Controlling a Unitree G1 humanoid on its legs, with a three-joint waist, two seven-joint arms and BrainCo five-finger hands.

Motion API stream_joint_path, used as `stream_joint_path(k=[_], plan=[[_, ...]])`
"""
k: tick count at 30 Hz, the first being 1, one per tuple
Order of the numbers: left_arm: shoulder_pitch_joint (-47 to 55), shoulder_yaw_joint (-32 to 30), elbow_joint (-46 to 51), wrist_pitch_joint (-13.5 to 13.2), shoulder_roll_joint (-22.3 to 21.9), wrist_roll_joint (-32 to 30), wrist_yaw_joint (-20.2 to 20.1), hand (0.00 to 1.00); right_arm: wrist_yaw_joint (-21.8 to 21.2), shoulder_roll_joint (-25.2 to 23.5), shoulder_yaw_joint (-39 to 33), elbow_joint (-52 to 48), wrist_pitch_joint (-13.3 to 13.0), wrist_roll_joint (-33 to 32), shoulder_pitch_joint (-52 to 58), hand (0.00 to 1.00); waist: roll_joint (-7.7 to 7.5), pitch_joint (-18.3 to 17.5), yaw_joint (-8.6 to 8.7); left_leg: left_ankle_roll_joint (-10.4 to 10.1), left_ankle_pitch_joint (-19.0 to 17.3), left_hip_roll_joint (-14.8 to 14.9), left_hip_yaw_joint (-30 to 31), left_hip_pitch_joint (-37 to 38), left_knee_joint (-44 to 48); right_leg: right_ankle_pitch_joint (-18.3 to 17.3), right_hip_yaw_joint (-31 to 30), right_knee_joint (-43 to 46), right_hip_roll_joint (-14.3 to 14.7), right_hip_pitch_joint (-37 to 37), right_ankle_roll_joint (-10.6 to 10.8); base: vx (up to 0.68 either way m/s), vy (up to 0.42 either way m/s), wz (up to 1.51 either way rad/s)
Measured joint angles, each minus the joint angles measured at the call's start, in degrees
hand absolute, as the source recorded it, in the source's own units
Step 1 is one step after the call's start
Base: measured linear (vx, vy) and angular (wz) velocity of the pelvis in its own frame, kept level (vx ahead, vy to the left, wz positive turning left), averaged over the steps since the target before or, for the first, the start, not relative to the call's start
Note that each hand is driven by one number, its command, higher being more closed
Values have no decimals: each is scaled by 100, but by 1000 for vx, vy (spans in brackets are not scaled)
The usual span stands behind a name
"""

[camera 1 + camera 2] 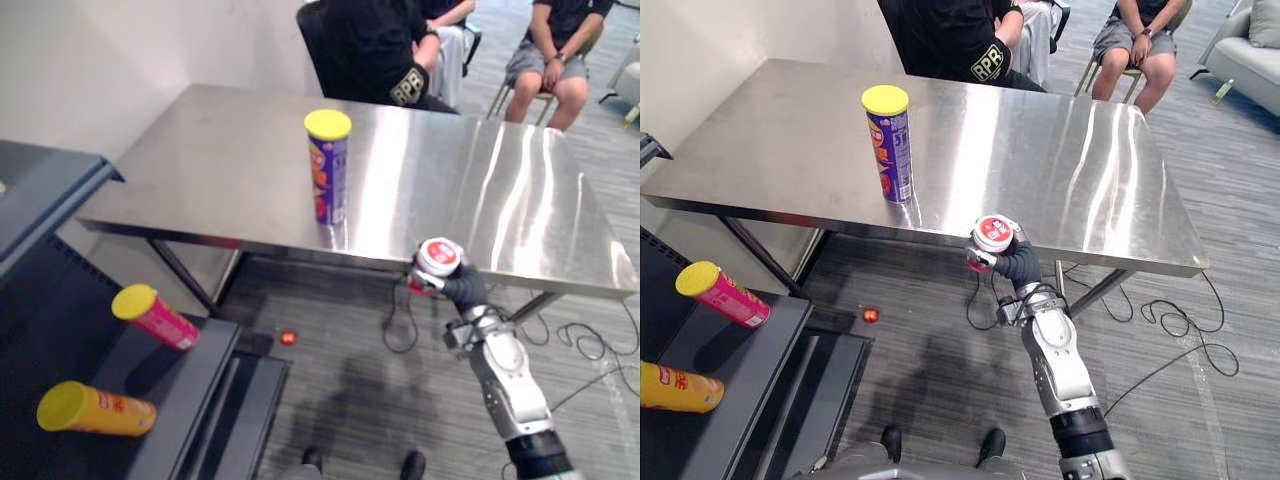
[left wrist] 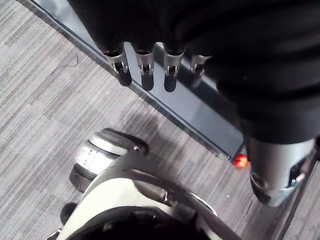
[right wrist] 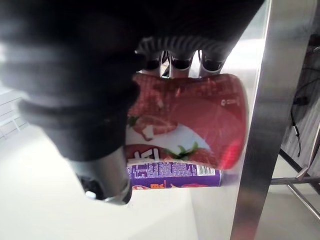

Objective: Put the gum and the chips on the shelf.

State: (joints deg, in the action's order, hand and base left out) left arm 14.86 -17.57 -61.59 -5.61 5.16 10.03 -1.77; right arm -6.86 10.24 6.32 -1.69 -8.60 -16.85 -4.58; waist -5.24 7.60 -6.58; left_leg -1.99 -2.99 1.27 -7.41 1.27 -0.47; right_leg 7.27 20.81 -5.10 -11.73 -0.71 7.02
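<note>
**Gum in hand at the table's edge, chips waiting upright**

At the lower left of the head views, the dark shelf [image 1: 190,385] is already carrying two cans standing upright: a yellow can [image 1: 95,408] in the bottom corner and a pink can [image 1: 155,316] just above it. They are standing on their bases, so they are probably stable there.

The left hand [image 2: 144,75] is hanging idle over the floor beside the shelf's edge. Its fingers are straight and apart, and it is carrying nothing. A small red ball [image 1: 288,338] is lying on the carpet near that edge.

In the middle of the frame the chips can [image 1: 328,167] is standing upright on the steel table [image 1: 220,170], close to the near edge. Its yellow lid is on and nothing is touching it, so it looks untouched.

Right of centre, the right hand [image 1: 462,288] is wrapping its fingers round the gum tub [image 1: 437,259]. It is holding the tub white lid up, just off the table's near edge. That suggests the gum is heading for the shelf first.

At the upper right, people [image 1: 370,50] are sitting behind the table.
</note>
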Motion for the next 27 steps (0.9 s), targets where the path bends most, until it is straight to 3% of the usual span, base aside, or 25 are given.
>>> stream_joint_path(k=[2,5,7,9,11,12,13,14,15,16,17,19,21,23,27], plan=[[29,-33,-7,7,-11,1,-5,0,1,0,-14,-41,0,-1,155,100,13,-71,1,-35,-30,8,4,14,12,-72,3,85,-11,10,-7,-18,2,1],[15,-37,-11,20,-39,85,-33,0,6,-2,-8,-40,1,-3,204,100,87,-23,4,-28,-326,119,33,-205,712,-454,-13,847,-95,229,-39,-18,3,3],[12,-26,-10,72,-54,395,-98,0,10,-4,154,12,2,-13,51,100,252,88,-5,-52,-690,258,203,-518,1530,-724,87,1326,-77,266,-80,-76,-6,19],[-1,29,20,65,-72,603,-117,0,10,-7,327,70,3,-36,-111,100,295,108,-8,-91,-612,264,543,-735,1585,-762,384,1340,-47,255,-116,-86,-77,83],[-18,159,98,33,-39,723,-152,0,16,-7,379,148,-3,-174,-319,100,309,103,-3,-183,-283,198,1113,-1034,1338,-837,987,1288,-59,273,-233,-134,-154,159],[-46,219,111,21,-41,719,-174,0,36,3,327,173,-14,-234,-428,100,370,126,-15,-385,-72,180,1498,-1164,966,-893,1399,1274,-34,299,-312,-134,-179,166],[-66,222,108,28,-40,718,-187,0,41,5,291,211,-11,-235,-511,100,397,142,-119,-438,-38,275,1468,-1159,581,-922,1648,1254,-3,344,-368,-165,-267,183],[-64,175,44,82,-37,719,-195,0,53,0,253,224,-1,-234,-595,100,369,127,-205,-380,-76,467,991,-1110,-4,-900,1925,1024,70,334,-456,-124,-185,139],[-77,127,-6,89,-3,720,-196,0,48,4,219,220,-7,-233,-650,100,354,144,-202,-189,-41,553,548,-1186,-5,-891,2134,956,-2,357,-514,-179,-176,154],[-136,94,-94,126,-72,720,-197,0,67,-11,21,235,-11,-231,-707,100,377,171,-198,192,51,741,-417,-1475,621,-939,2521,991,-167,426,-591,-135,-110,157],[-103,-5,-128,133,-114,727,-213,0,166,-15,-153,241,-9,-217,-700,100,385,180,-150,381,90,863,-1284,-1571,1452,-949,2817,1013,-281,422,-629,-121,-133,157],[-9,-129,-131,140,-191,710,-198,0,264,22,-432,234,-12,-183,-611,100,500,182,-120,477,-86,1252,-2087,-1330,2247,-924,3233,1059,-304,306,-655,-59,-78,117],[-25,-215,-199,163,-326,537,-204,0,371,63,-965,180,-12,-98,-370,100,688,116,87,452,-239,1570,-2778,-755,2455,-925,3900,1224,-426,115,-641,-79,68,143],[-36,-315,-224,194,-328,268,-254,0,396,45,-1290,38,-9,-54,-237,100,773,60,178,397,-214,1431,-2895,-684,2102,-864,4226,1271,-549,98,-553,-105,185,115],[-37,-381,-222,204,-269,195,-286,0,377,-12,-1598,-224,14,77,307,100,727,-72,327,285,-154,942,-2775,-729,1173,-628,5064,1197,-703,-126,-400,-116,251,105]])
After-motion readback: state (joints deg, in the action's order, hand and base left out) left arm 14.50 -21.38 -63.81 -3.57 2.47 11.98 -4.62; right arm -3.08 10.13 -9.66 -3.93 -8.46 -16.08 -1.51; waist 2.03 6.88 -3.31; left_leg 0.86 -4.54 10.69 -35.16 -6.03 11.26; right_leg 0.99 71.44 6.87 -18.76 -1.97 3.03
